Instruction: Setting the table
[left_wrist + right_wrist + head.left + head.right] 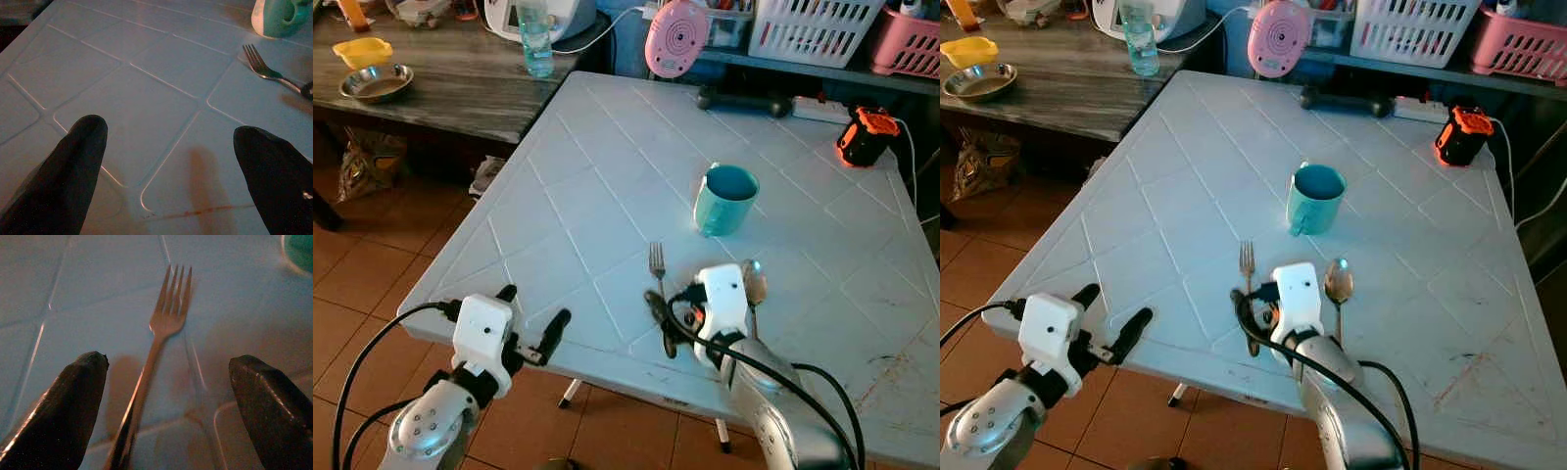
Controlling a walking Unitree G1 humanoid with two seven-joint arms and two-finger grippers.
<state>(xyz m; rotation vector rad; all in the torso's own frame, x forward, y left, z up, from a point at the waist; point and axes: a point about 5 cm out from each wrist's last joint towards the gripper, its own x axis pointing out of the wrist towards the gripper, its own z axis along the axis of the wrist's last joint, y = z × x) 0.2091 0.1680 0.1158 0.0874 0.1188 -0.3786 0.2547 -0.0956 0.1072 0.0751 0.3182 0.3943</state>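
A metal fork (168, 318) lies flat on the white plastic table (607, 176), tines pointing away from me. My right gripper (166, 406) hovers open just above its handle, one black finger on each side. A spoon (754, 283) lies to the right of the fork, partly hidden by my right wrist. Behind both stands a teal mug (726, 199). My left gripper (530, 318) is open over the table's near left edge, holding nothing. The left wrist view looks across the table to the fork (266, 71) and the mug (279, 17).
At the table's far side are a black dumbbell (744, 101), a power strip (820, 109) and an orange-black device (865, 135). A dark wooden table (450, 88) at left carries a steel bowl (376, 82), a yellow bowl (362, 50) and a water bottle (536, 41). Tiled floor lies below.
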